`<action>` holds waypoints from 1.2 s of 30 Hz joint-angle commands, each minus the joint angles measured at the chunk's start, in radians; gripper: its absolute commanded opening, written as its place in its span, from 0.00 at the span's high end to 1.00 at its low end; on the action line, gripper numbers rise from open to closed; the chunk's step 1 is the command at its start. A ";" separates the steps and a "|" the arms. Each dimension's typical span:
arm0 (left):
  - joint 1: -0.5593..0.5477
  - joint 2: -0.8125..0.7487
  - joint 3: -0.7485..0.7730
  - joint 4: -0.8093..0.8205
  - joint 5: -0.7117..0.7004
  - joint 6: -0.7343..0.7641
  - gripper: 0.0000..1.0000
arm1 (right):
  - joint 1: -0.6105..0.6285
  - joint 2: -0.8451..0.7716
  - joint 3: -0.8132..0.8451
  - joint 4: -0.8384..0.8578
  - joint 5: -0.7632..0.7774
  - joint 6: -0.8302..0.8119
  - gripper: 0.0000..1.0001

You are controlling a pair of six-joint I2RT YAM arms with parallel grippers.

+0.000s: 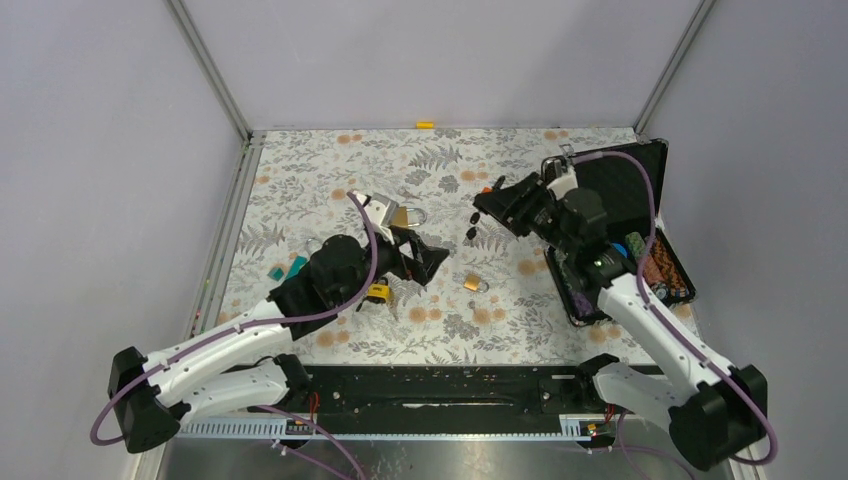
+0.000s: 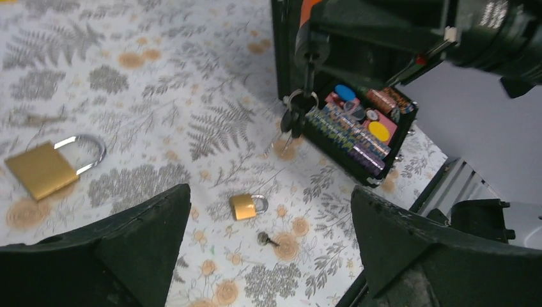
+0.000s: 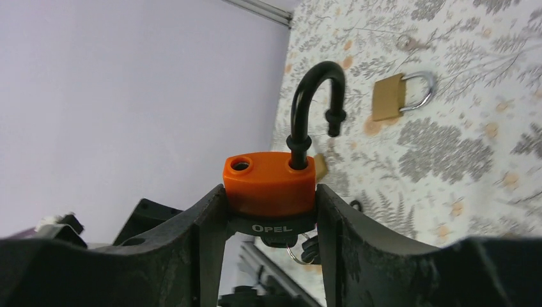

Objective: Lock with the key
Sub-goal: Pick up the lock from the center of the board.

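Note:
An orange padlock (image 3: 270, 182) with a black shackle (image 3: 316, 96) sits between the jaws of my right gripper (image 3: 270, 198), which is shut on its body. The shackle's free end stands out of its hole. A key ring with keys (image 2: 294, 118) hangs from the lock's underside, above the table (image 1: 471, 222). My left gripper (image 2: 270, 192) is open and empty, hovering over a small brass padlock (image 2: 243, 206) and a loose key (image 2: 265, 239). In the top view the left gripper (image 1: 425, 260) is left of the right gripper (image 1: 497, 203).
A larger brass padlock (image 2: 41, 169) lies on the floral cloth, behind the left gripper (image 1: 408, 216). An open black case (image 1: 640, 200) with coloured items stands at the right. Small teal pieces (image 1: 290, 268) and a yellow item (image 1: 378, 292) lie by the left arm.

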 commanded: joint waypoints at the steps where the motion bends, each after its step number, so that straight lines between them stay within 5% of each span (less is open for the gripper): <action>1: -0.048 -0.010 0.068 0.140 -0.012 0.114 0.05 | 0.009 -0.159 -0.057 0.133 0.112 0.299 0.70; 18: -0.174 0.263 0.307 0.303 -0.187 0.280 0.01 | 0.011 -0.278 -0.014 -0.090 0.020 0.579 0.74; 31: -0.174 0.365 0.391 0.291 -0.188 0.230 0.07 | 0.012 -0.278 -0.014 -0.027 -0.029 0.687 0.75; 36: -0.173 0.399 0.421 0.277 -0.169 0.218 0.20 | 0.012 -0.264 -0.021 0.007 -0.048 0.733 0.76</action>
